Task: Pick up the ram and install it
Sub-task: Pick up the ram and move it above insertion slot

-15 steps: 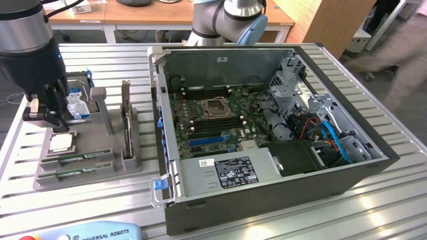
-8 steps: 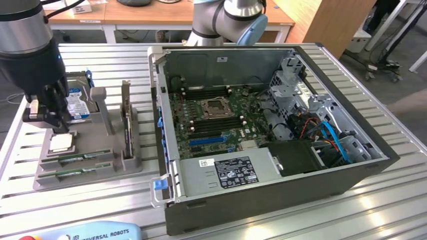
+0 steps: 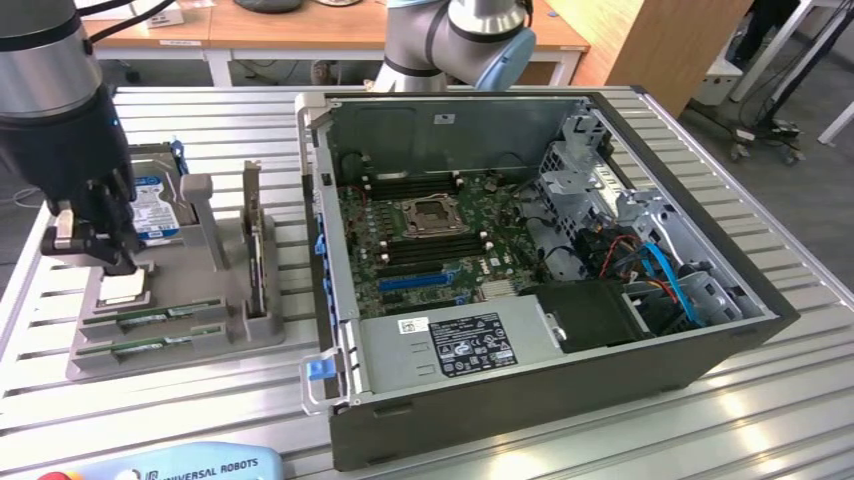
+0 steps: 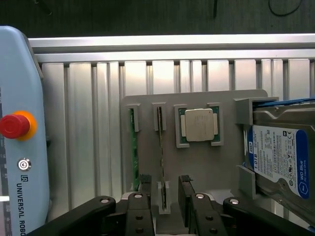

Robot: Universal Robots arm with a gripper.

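gripper (image 4: 164,186): jaws apart, lined up astride the ram (image 4: 160,140), not yet clamped.
ram: stands edge-up in slots of the gray holder (image 4: 206,169), leaving both faces free for gripping.

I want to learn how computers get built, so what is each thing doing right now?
End effector: open, hovering over the ram.
Ram: on edge in its holder slot, not gripped.
Second ram stick: on edge in its slot.
Processor: flat in its pocket.
Hard drive: resting in the holder.
Computer case: open, side off.
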